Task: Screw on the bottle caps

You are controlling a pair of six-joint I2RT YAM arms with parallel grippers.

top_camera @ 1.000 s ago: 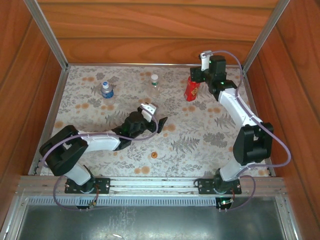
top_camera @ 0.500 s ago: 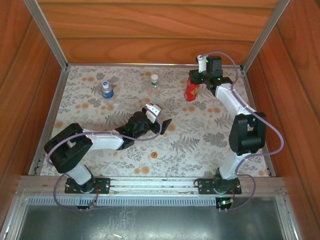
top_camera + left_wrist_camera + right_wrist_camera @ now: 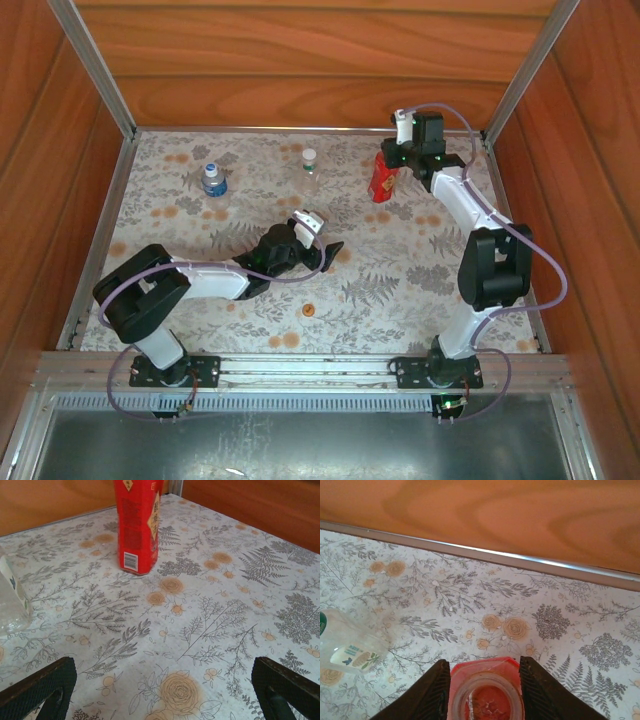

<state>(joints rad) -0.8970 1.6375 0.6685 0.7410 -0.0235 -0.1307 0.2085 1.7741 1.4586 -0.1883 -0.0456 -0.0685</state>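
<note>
The right gripper (image 3: 485,664) has just clamped its fingers on the uncapped red bottle (image 3: 487,702), steadying it for capping, while the left gripper (image 3: 162,680) hangs wide and empty.

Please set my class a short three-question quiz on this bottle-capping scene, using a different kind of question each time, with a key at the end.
1. True or false: the red bottle, flanked by the right gripper, has its cap on.
2. Where is the orange cap? A: loose on the table. B: on a bottle. C: in a gripper.
3. Which gripper stands wide open with nothing between its fingers?

Key:
1. False. The bottle's mouth is open.
2. A.
3. The left gripper.
</note>
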